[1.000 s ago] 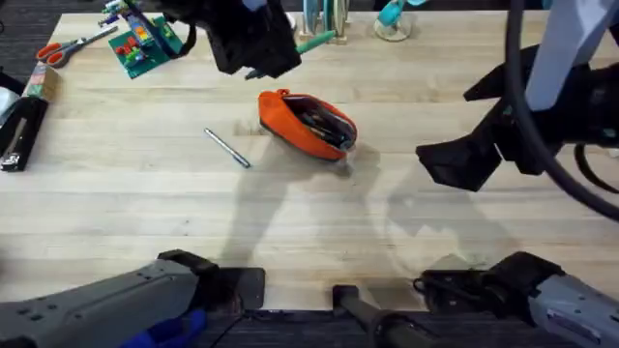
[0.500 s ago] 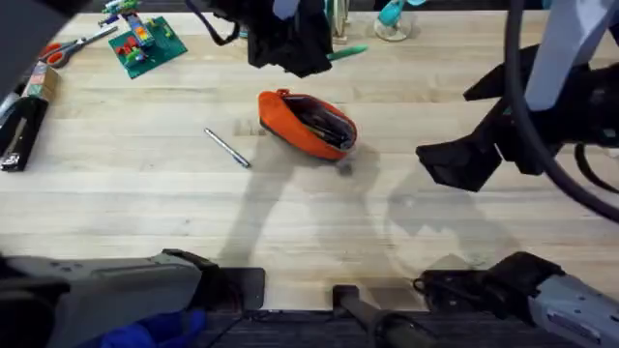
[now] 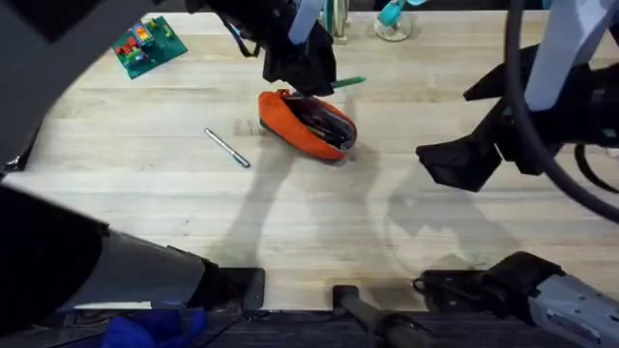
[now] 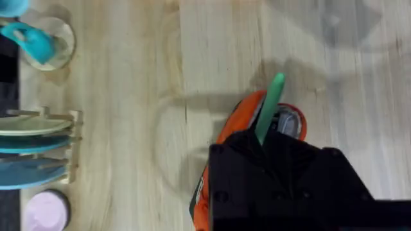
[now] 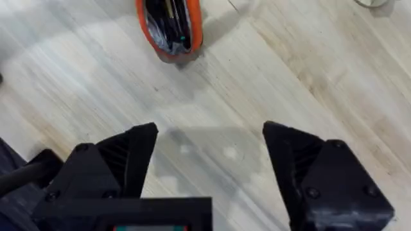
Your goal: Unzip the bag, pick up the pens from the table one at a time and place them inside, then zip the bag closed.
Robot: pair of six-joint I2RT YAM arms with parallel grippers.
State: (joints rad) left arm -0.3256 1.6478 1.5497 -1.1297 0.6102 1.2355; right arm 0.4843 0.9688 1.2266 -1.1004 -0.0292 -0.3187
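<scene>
The bag (image 3: 308,123) lies unzipped on the table (image 3: 290,213), a little toward 12 o'clock from the middle, its mouth gaping. The left gripper (image 3: 302,70) hangs over the bag's 12 o'clock end, pinching the green pen (image 4: 269,108), which slants with its free tip sticking out toward 2 o'clock above the opening. The grey pen (image 3: 227,148) rests on the wood at 9 o'clock of the bag, near but apart. The right gripper (image 5: 210,168) hovers at 3 o'clock, well apart from the bag, its fingers (image 5: 127,157) spread wide and holding nothing.
</scene>
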